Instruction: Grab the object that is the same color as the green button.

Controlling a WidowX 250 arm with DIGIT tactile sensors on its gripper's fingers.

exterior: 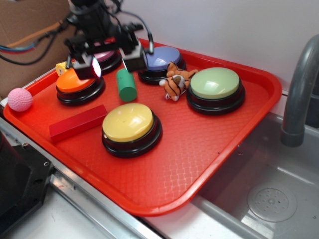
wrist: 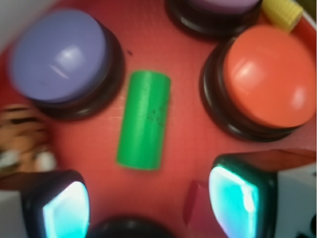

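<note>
The red tray [exterior: 209, 164] lay beside a sink. From left to right, my gripper [exterior: 108, 63] hung above the tray's rear left with jaws wide and empty. The green cylinder [wrist: 144, 119] lay flat at 12 o'clock from it, between the orange button [wrist: 267, 82] and purple button [wrist: 59, 54], long axis running 12-to-6. The green button [exterior: 215, 83] sat far right.

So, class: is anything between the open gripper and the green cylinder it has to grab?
Nothing visible. The gripper hangs open above the cylinder, which lies flat on the tray in the gap between the purple button and the orange button. Those buttons flank it closely but do not cover it.
</note>
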